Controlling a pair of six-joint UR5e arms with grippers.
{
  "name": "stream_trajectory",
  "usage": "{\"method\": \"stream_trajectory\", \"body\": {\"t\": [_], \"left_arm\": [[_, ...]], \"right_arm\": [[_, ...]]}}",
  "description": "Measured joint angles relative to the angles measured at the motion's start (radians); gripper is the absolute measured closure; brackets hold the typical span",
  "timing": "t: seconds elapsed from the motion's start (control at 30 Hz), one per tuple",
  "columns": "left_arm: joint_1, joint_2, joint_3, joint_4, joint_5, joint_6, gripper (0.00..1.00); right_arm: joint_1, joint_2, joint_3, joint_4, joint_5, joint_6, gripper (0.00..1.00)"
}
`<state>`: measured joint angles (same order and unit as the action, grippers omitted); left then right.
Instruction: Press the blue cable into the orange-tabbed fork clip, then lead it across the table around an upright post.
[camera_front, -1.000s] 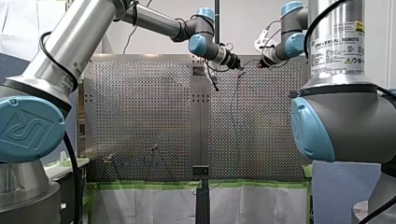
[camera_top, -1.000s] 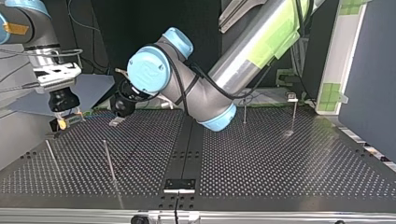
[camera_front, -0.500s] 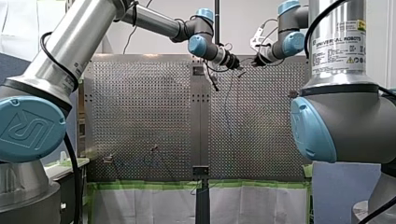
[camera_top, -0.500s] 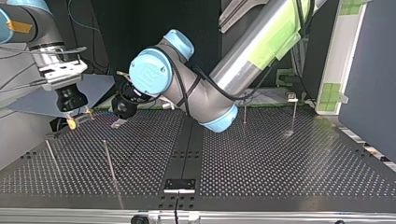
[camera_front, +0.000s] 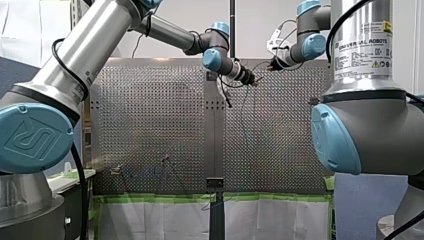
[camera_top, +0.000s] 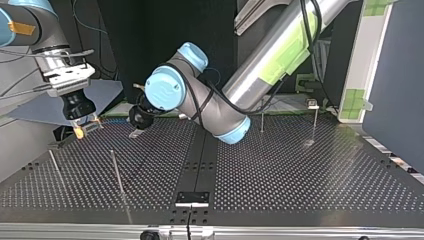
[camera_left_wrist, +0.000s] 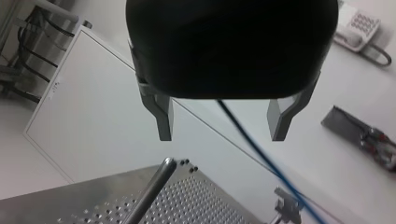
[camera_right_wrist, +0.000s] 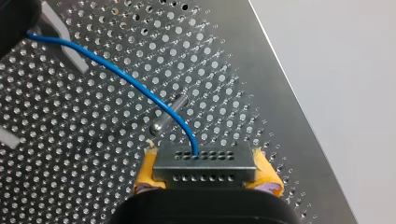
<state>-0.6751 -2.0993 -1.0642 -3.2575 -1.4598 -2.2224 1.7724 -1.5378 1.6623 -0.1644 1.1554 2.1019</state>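
Note:
The blue cable (camera_right_wrist: 130, 84) runs in an arc from a perforated metal block between the yellow pads of my right gripper (camera_right_wrist: 205, 179), which is shut on that end. It passes over a short upright post (camera_right_wrist: 168, 114). Further along, the blue cable (camera_left_wrist: 252, 144) runs loose between the metal fingers of my left gripper (camera_left_wrist: 222, 135), which is open. A post (camera_left_wrist: 149, 191) and a small grey clip (camera_left_wrist: 287, 210) lie beyond it. Across the table, my right gripper (camera_top: 82, 129) hovers at the top view's left, my left gripper (camera_top: 136, 131) close beside it.
Thin upright posts stand on the perforated table: two at the top view's left (camera_top: 117, 172) (camera_top: 54, 167), two at the back right (camera_top: 261, 120) (camera_top: 315, 120). The table's edge (camera_right_wrist: 289, 98) runs close beside my right gripper. My left arm's elbow (camera_top: 200, 105) hangs over the table's middle.
My right gripper has shifted a little toward the top view's right. My left gripper has moved slightly right and lower there, staying open.

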Motion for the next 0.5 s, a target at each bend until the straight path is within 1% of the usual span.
{"method": "stream_trajectory", "body": {"t": [0.23,0.33,0.5], "left_arm": [[0.004,-0.001,0.0,-0.007,-0.073,0.07,0.01],[0.006,0.001,0.0,-0.006,-0.106,0.083,0.01],[0.007,0.004,0.0,-0.003,-0.161,0.087,0.01]], "right_arm": [[0.0,0.0,0.0,-0.001,0.003,0.0,0.97],[0.0,0.0,0.0,-0.001,0.004,0.0,0.97],[0.0,0.001,0.0,-0.001,0.005,0.001,0.97]]}}
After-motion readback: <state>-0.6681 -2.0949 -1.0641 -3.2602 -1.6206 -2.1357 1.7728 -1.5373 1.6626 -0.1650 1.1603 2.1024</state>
